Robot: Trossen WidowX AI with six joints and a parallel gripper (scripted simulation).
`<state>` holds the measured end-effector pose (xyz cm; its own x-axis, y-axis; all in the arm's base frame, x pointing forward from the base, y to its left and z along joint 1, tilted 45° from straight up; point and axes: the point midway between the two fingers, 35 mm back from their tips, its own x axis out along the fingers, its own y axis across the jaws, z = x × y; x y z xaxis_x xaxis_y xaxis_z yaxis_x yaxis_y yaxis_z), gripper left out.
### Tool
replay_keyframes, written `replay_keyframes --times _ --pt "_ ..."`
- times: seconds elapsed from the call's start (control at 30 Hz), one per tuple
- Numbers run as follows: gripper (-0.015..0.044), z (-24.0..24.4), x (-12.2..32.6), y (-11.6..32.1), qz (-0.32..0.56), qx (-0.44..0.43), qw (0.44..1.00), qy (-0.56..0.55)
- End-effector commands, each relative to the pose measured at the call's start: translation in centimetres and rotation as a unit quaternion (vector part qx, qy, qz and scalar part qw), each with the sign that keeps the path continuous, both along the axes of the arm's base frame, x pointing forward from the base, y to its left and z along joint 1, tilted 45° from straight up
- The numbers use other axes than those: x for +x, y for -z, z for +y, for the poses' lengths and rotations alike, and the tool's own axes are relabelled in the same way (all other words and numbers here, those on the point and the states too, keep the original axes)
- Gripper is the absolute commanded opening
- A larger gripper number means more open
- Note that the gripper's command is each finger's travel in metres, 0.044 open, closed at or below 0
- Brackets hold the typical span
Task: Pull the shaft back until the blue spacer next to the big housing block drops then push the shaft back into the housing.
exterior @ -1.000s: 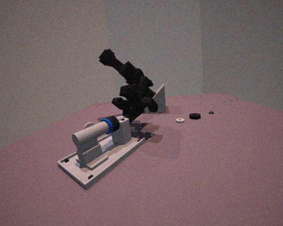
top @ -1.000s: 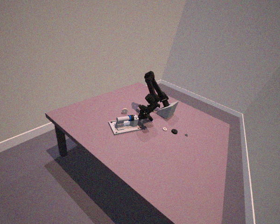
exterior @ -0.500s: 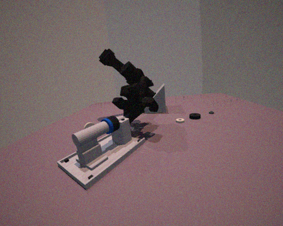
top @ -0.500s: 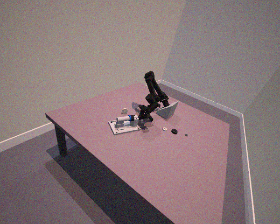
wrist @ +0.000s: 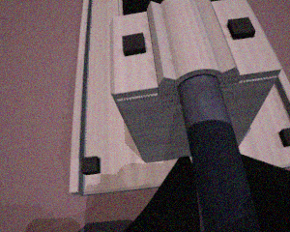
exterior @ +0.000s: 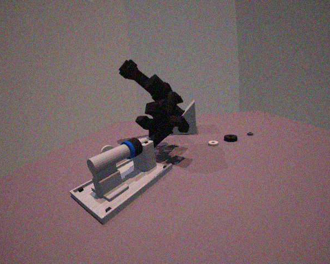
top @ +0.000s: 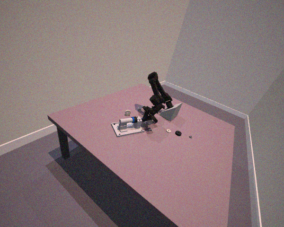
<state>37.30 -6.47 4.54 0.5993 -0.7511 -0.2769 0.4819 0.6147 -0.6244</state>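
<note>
The fingers (top: 144, 119) (exterior: 154, 143) were pinching the dark shaft (wrist: 215, 164), one on each side of it, where it stuck out of the small support block (top: 138, 124) (exterior: 145, 157) (wrist: 152, 126) on the arm's side. At the block's other side, a black collar (top: 136, 119) (exterior: 137, 147) and the blue spacer (top: 133, 119) (exterior: 131, 149) stood in line. The blue spacer was up off the counter (top: 173, 158) (exterior: 216, 213) (wrist: 34, 97), between the black collar and the big housing (top: 125, 120) (exterior: 109, 157), a pale cylinder on a stand. It had not dropped.

Block and housing both stood on a pale base plate (top: 114, 130) (exterior: 136, 191) (wrist: 77, 145). Well apart from the plate, a cream ring (top: 166, 130) (exterior: 209, 143), a thick black ring (top: 176, 134) (exterior: 230, 139) and a small grey piece (top: 190, 136) (exterior: 249, 133) lay on the counter. A pale disc (top: 126, 112) (exterior: 105, 148) was near the housing, and a grey wedge (top: 170, 113) (exterior: 191, 122) stood beside the arm (top: 159, 88) (exterior: 159, 88).
</note>
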Motion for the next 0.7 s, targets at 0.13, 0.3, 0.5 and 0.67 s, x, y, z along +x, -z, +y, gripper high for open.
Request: replay_keyframes --times 0.13,0.3,0.5,0.67 --pt "0.0 0.19 -0.59 0.23 0.0 0.0 1.0 0.001" --pt "0.0 0.16 -0.51 0.2 0.0 0.0 1.0 0.001" --pt "0.0 0.19 -0.58 0.23 0.0 0.0 1.0 0.001" --pt "0.0 0.21 -0.64 0.25 0.0 0.0 1.0 0.001"
